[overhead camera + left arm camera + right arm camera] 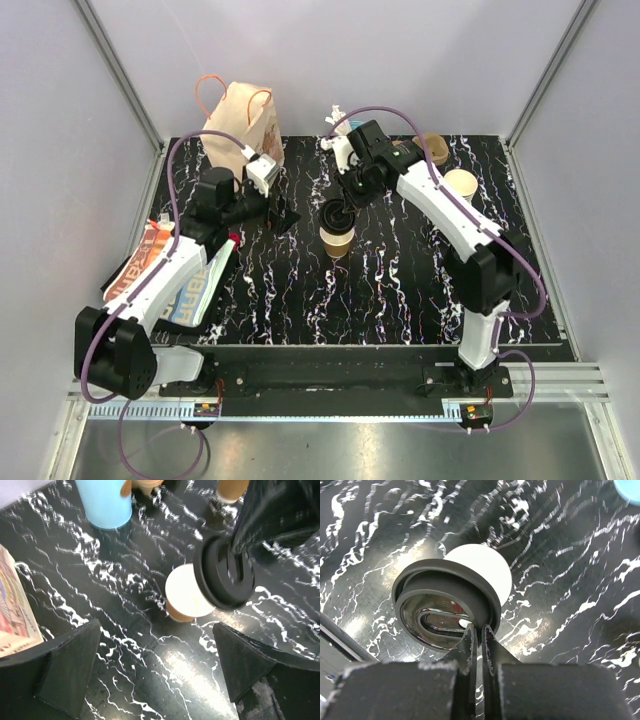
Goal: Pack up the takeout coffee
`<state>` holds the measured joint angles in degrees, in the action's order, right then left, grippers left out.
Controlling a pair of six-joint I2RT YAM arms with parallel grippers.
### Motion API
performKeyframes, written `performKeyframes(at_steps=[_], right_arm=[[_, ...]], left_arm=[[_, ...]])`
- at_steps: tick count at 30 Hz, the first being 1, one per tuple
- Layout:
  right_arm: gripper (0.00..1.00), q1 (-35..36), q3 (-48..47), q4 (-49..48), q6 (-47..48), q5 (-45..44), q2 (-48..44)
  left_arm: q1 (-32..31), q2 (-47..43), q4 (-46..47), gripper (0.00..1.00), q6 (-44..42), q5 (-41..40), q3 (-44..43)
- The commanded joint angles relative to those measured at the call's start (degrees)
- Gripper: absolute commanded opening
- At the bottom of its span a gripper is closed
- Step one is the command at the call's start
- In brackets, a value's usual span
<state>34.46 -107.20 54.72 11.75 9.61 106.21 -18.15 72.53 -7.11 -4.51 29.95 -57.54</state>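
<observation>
A small tan kraft cup stands open on the black marble table, its pale inside showing in the left wrist view and the right wrist view. My right gripper is shut on the round black lid and holds it tilted just above the cup's far edge; the lid also shows in the left wrist view and the right wrist view. My left gripper is open and empty, high over the table left of the cup.
A brown paper bag with handles stands at the back left. A light-blue cup and tan cups stand at the back right. Colourful packets lie at the left edge.
</observation>
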Motion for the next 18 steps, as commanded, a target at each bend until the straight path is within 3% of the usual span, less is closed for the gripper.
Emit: performKeyframes(at_steps=[1,9,18], right_arm=[[0.00,-2.55,-7.49,8.03,-4.28,2.52,4.69],[0.00,-4.22,-11.11,13.13,-4.80,6.39,10.15],[0.00,-4.14,-12.77,13.48,-5.86,6.04,13.66]], left_arm=[[0.22,1.20,12.55,0.99,1.60,-1.40,2.08],[-0.30,7.71,19.06,0.99,6.18,1.42,1.99],[-3.64,11.49,24.51,0.99,6.80,-1.13,3.31]])
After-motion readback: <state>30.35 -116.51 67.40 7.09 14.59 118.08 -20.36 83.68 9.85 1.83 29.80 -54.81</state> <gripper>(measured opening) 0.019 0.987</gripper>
